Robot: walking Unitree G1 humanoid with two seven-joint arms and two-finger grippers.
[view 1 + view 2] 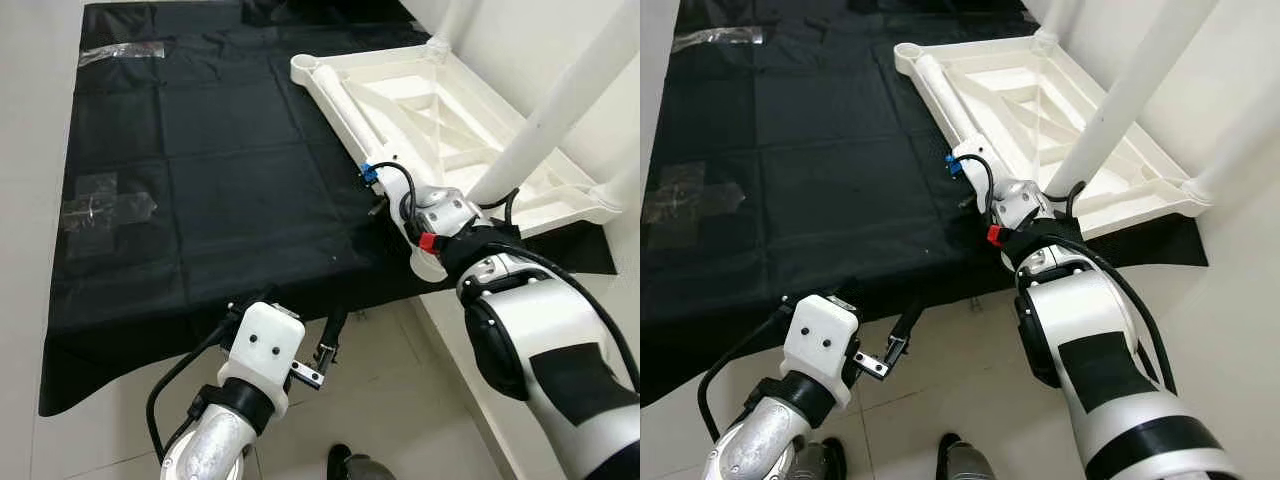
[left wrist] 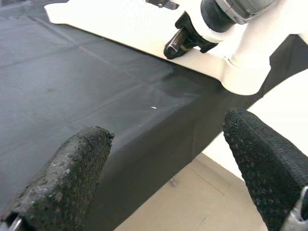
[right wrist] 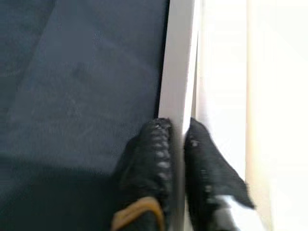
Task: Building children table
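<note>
Table (image 1: 440, 110) lies upside down on the black cloth (image 1: 220, 180), our right end effector (image 3: 175, 144) pinched on its rim, left end effector (image 2: 168, 168) wide open, empty — let's keep that grip square.

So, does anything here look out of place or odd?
The white table top lies upside down on the black cloth, legs up, one corner past the cloth's edge. The right gripper pinches its rim. Clear tape patches stick on the cloth. The left gripper is open.
</note>
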